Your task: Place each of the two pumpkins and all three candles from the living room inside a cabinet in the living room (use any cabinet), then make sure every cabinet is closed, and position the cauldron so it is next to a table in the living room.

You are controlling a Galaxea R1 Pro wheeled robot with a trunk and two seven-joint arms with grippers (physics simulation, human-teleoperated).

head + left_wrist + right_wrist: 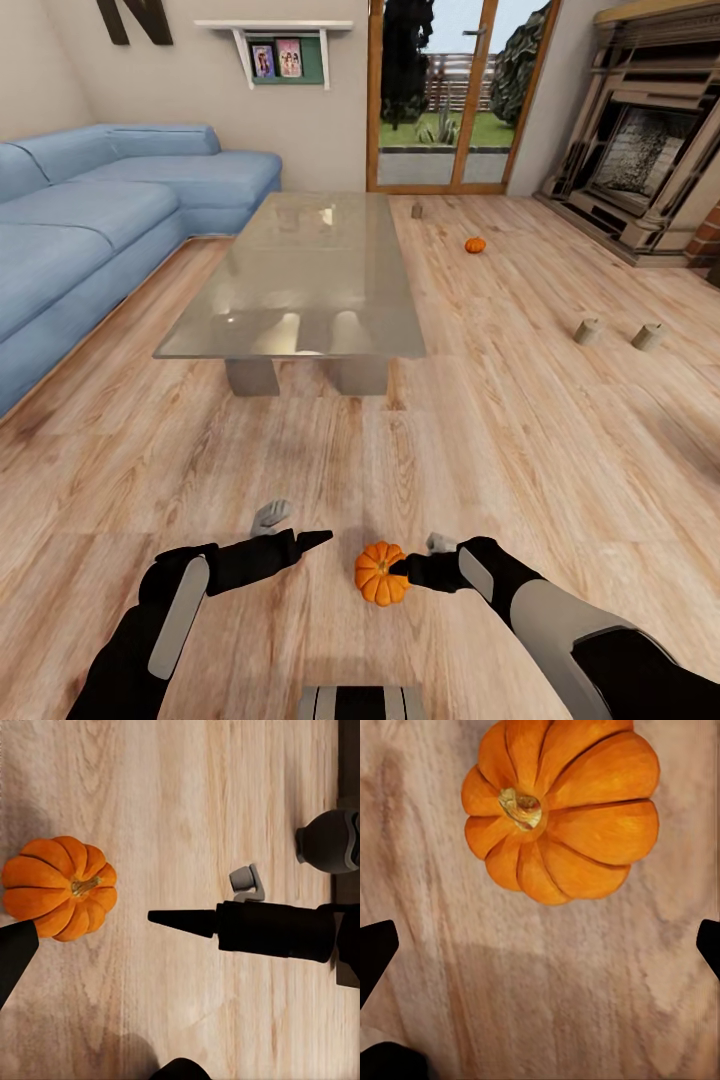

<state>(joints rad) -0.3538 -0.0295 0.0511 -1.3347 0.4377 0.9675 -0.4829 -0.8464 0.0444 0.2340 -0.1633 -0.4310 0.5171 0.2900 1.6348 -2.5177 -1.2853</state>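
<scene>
A living room with a pale wood floor (560, 440); the glass-topped coffee table (300, 270) stands at the frame's centre. Nothing looks stowed yet: one pumpkin (381, 573) lies at lower centre, just beside the right hand (415, 568), whose fingers spread wide, empty. The left hand (300, 535) is open, empty. Another pumpkin (475, 244) and three candles (587, 331) lie at upper right. No legible writing.
</scene>
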